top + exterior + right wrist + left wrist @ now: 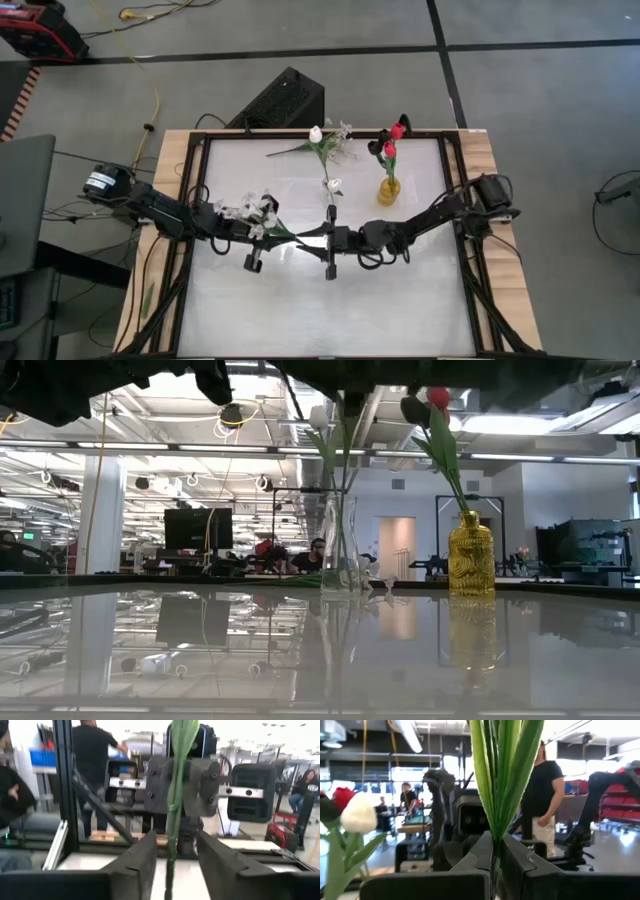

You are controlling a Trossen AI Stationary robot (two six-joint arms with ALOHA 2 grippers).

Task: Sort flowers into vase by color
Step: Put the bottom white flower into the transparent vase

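Observation:
A sprig of small white blossoms [255, 210] with a green stem hangs in the air between my two grippers over the table's middle. My left gripper [495, 854] comes from the left and is shut on the stem. My right gripper [174, 852] faces it from the right, open, with the stem [171, 820] standing in the gap between its fingers and touching neither. A clear glass vase [340, 550] holds a white tulip [316, 133]. A yellow vase [471, 555] holds red tulips [397, 130] and a dark bloom [375, 148]. My left gripper pinches the sprig's green stem [495, 865] between its two fingers, just below where the long leaves [502, 775] spread. The fingers come level from the table's left and lie across the stem. The sprig is lifted clear of the table, its blossom end lying back over the gripper [262, 212].
Both vases stand near the table's far edge, the clear one [330, 188] left of the yellow one [388, 188]. A black box [283, 100] sits beyond the far edge. People stand in the room behind. The table's near half [320, 310] is bare.

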